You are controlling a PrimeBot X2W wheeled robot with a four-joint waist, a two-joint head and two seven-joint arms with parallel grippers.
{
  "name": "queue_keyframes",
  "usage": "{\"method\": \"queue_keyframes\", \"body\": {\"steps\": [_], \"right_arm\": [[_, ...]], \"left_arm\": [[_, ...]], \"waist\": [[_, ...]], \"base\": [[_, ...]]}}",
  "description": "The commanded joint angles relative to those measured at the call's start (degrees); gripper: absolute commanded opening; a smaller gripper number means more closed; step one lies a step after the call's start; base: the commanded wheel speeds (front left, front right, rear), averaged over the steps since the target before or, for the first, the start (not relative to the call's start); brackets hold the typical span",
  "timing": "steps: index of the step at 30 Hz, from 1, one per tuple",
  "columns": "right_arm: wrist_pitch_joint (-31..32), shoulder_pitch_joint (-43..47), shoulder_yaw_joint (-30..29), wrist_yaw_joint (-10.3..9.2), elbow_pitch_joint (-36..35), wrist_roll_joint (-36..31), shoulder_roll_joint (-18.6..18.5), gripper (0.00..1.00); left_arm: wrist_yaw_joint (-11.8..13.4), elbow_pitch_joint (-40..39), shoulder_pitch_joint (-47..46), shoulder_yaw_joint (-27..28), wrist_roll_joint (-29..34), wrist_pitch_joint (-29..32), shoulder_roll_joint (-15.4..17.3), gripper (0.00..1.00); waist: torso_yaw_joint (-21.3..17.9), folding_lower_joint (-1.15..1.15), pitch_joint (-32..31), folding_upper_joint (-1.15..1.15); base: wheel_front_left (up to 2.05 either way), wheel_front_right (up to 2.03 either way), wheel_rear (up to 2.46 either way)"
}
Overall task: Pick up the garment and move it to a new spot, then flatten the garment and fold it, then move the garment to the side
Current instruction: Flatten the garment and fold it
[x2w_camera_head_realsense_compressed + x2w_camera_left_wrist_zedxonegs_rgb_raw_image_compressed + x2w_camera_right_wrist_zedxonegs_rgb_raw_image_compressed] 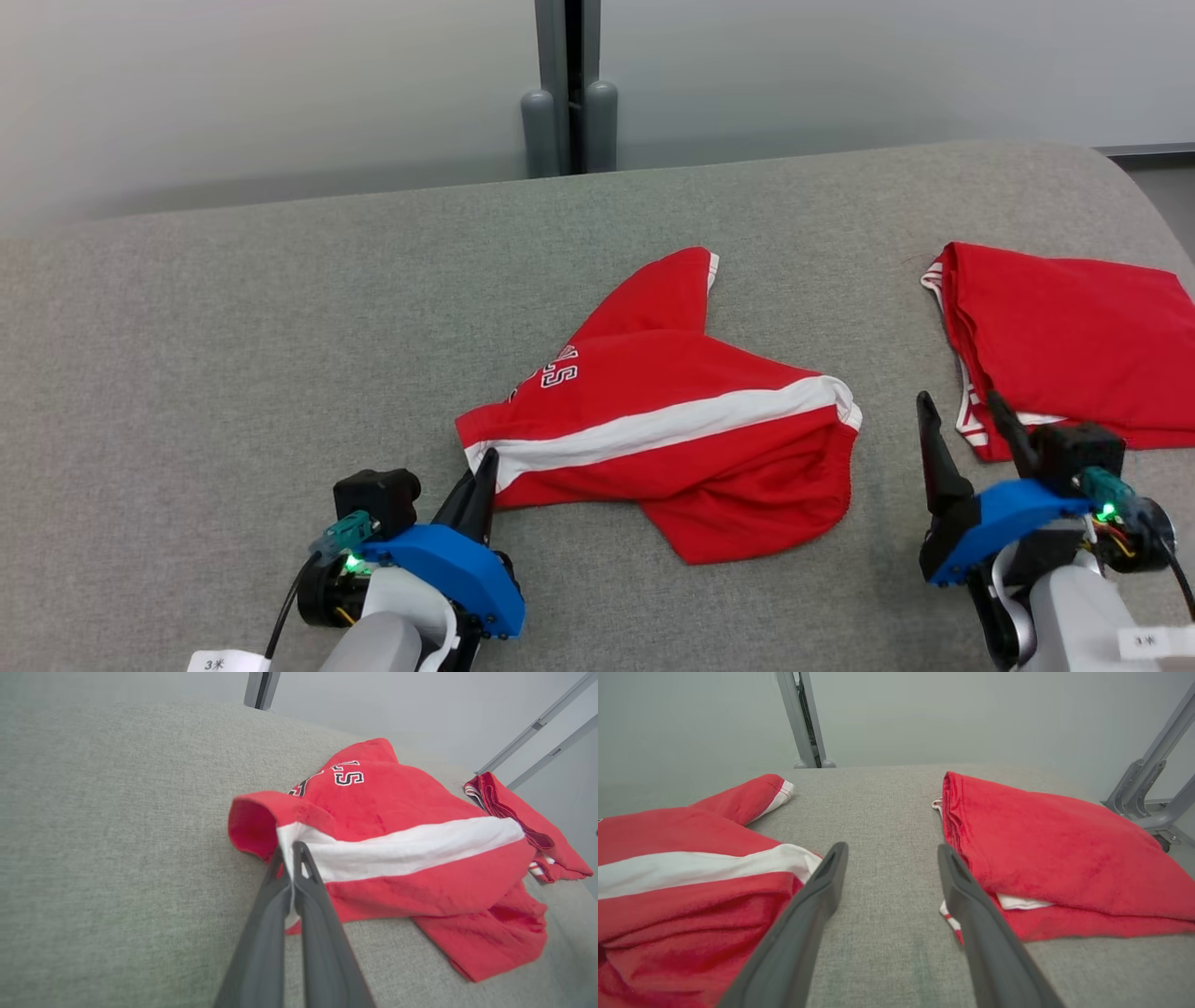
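Bare grey woven fabric surface point(233, 355) spreads across the left half and upper middle of the head view, open to approach. At centre a crumpled red garment with a white stripe point(672, 420) blocks the way; a folded red cloth point(1074, 345) lies at the right edge. A free strip of surface runs between them, the right gripper point(960, 401), fingers spread, at its lower end. A grey metal post point(568, 89) stands top centre.

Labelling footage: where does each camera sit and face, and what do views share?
Head view: high, looking down at grey surface; left gripper, right gripper at bottom.
Left wrist view: along shut fingers pinching the crumpled garment.
Right wrist view: along open fingers, between both garments.
Shared: crumpled garment and folded garment, in all three.
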Motion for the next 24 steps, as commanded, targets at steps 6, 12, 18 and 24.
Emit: {"method": "queue_keyframes", "body": {"steps": [6,12,18,24], "right_arm": [[3.53,-7.64,0.32,0.01,9.99,0.39,-0.02,1.00],[4.33,-12.86,3.28,0.01,20.11,2.28,-0.04,1.00],[3.17,-15.95,5.00,0.01,27.01,2.82,-0.05,0.79],[1.58,-18.08,6.30,0.01,31.51,4.12,-0.06,0.23]], "left_arm": [[0.01,-2.35,-0.94,-1.19,0.56,-0.17,0.22,0.00],[0.26,-4.46,-0.23,-1.91,0.58,0.14,0.59,0.00],[0.66,-6.25,0.56,-2.21,0.52,0.53,1.11,0.00],[1.12,-7.56,0.94,-2.26,0.29,0.97,1.62,0.00]], "waist": [[1.53,0.00,0.96,0.00],[2.50,0.00,1.54,0.00],[3.03,0.00,1.92,0.00],[3.17,0.00,2.08,0.00]], "base": [[0.00,0.00,0.00],[0.00,0.00,0.00],[0.00,0.00,0.00],[0.00,0.00,0.00]]}}
